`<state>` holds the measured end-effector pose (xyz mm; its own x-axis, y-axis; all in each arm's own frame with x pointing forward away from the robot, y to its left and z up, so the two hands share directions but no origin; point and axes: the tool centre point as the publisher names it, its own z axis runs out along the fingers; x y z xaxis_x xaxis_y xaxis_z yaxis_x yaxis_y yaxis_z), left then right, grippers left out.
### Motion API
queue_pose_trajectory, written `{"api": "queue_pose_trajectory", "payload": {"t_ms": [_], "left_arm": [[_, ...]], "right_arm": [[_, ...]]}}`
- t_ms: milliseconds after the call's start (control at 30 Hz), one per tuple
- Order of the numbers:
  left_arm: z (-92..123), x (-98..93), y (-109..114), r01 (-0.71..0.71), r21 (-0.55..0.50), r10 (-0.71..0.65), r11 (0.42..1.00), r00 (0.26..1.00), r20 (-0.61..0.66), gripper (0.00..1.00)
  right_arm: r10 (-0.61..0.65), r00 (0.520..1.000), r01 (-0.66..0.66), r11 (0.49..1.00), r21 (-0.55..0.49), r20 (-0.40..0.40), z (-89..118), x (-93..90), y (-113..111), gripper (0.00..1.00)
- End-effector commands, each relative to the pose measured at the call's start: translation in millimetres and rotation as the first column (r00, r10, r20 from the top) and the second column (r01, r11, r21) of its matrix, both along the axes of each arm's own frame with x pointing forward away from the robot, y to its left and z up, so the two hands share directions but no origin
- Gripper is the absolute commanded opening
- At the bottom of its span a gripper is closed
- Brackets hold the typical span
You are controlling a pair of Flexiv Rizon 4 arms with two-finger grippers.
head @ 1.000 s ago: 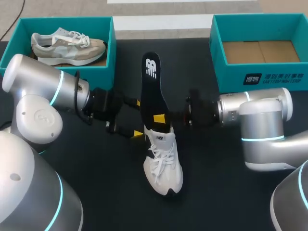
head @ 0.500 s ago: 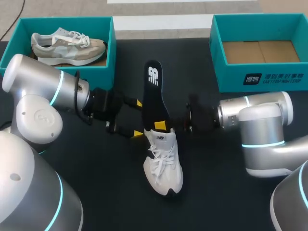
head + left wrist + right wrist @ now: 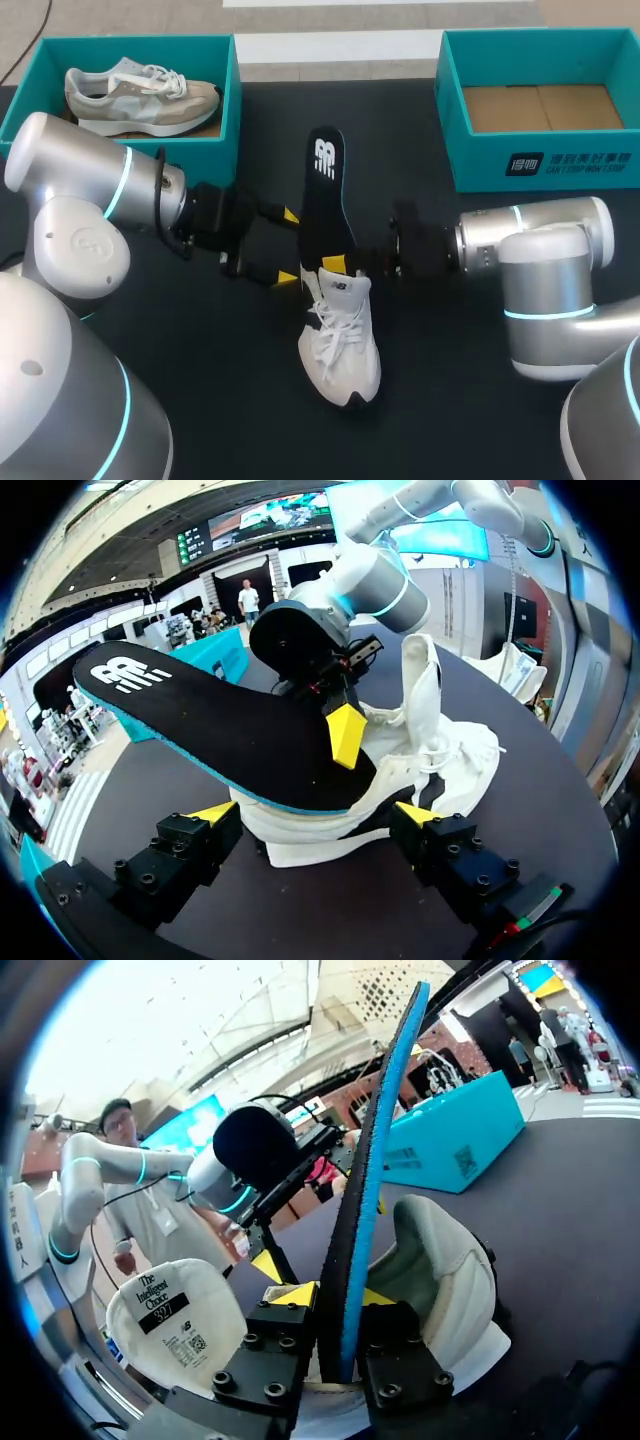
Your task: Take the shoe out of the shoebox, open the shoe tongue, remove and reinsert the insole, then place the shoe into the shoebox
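A white shoe lies at the middle of the dark bench, its toe pointing to 6 o'clock and its heel to 12 o'clock. A black insole rises out of its opening and leans away toward 12 o'clock, with the printed heel end uppermost and the lower end down inside the shoe. The shoe's tongue is pulled up and stands clear of the laces.

The right arm comes in from 3 o'clock. Its claw is clamped on the insole's lower part just above the shoe's collar. In the right wrist view the insole stands edge-on between the two fingers, with a yellow tip against each face.

The left arm comes in from 9 o'clock. Its claw is spread wide at the heel end of the shoe. In the left wrist view one yellow tip sits just beside the heel and the other lies against the shoe's near side. The shoe runs on past that finger, so the claw grips nothing.

At 1 o'clock a teal right shoebox stands open, showing its cardboard floor. At 11 o'clock a second teal box holds a grey and beige sneaker lying on its side. Both boxes stand well apart from the white shoe.
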<state>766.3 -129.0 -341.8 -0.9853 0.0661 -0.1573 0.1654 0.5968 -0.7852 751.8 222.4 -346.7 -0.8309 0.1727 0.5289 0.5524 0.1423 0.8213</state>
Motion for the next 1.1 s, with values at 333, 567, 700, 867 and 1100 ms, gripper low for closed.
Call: {"api": "queue_pose_trajectory", "payload": {"t_ms": [333, 567, 700, 867, 1100], "left_arm": [[-1.2, -0.1, -0.9, -0.001, 0.001, 0.001, 1.000, 1.000, 0.001, 1.00], [-1.2, -0.1, -0.9, -0.001, 0.001, 0.001, 1.000, 1.000, 0.001, 1.00], [-1.2, -0.1, -0.9, -0.001, 0.001, 0.001, 1.000, 1.000, 0.001, 1.00], [-1.2, -0.1, -0.9, -0.001, 0.001, 0.001, 1.000, 1.000, 0.001, 1.00], [-1.2, -0.1, -0.9, -0.001, 0.001, 0.001, 1.000, 1.000, 0.001, 1.00]], "right_arm": [[0.004, 0.999, -0.004, 1.000, -0.007, 0.043, 12.0, 6.1, 1.4, 0.39], [0.011, 0.997, -0.011, 1.000, -0.008, 0.074, 19.7, 15.3, 0.7, 0.40], [0.018, 0.996, -0.017, 1.000, -0.013, 0.085, 21.9, 24.3, 1.6, 0.41], [0.038, 0.995, -0.037, 0.999, -0.015, 0.094, 22.8, 34.4, 5.4, 0.40], [0.046, 0.996, -0.044, 0.999, -0.025, 0.078, 23.8, 33.6, 2.1, 0.00]]}}
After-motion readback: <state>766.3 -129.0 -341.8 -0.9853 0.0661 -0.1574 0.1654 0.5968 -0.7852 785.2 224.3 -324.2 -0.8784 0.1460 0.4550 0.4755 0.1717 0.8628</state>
